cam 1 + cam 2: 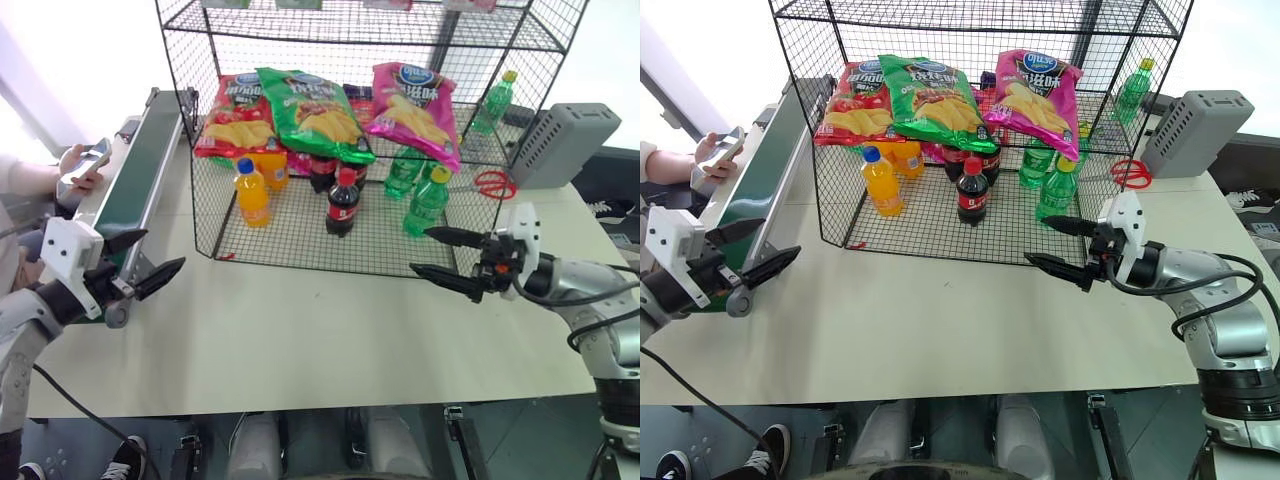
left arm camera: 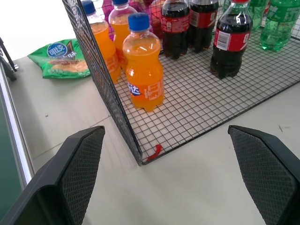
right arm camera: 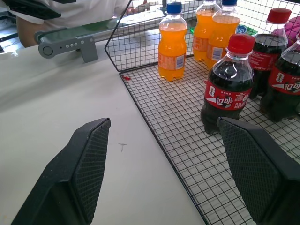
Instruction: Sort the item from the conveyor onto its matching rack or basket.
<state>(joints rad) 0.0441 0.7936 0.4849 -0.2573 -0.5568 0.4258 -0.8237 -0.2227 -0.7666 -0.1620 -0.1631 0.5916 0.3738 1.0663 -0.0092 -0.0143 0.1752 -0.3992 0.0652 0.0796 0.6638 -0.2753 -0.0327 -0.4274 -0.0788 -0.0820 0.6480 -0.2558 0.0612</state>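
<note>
Both sets of jaws stand wide apart with nothing between them: the left gripper (image 1: 148,260) hangs over the near end of the conveyor (image 1: 140,165), and the right gripper (image 1: 447,256) hangs over the table (image 1: 300,340) just off the rack's near right corner, fingers aimed toward the other gripper.

Ahead of and between the two grippers stands the black wire rack (image 1: 300,235), by far the biggest thing on the table. Beyond the left gripper the dark-green belt runs away along the rack's left side. A grey box (image 1: 565,140) sits beyond the right gripper, past the rack's right side.

Inside the rack, well beyond both grippers, three chip bags lean in a row. The magenta-pink chip bag (image 1: 415,110) is nearest the right gripper's side, the green chip bag (image 1: 315,112) is in the middle, and the red chip bag (image 1: 238,115) is toward the left gripper's side.

Bottles stand on the rack floor in front of the bags: orange soda bottles (image 1: 252,192) toward the left gripper, cola bottles (image 1: 343,203) in the middle, green soda bottles (image 1: 428,200) just beyond the right gripper.

Red-handled scissors (image 1: 490,183) lie beyond the right gripper. A person's hand (image 1: 78,170) holds a phone beyond the left gripper, across the belt.
</note>
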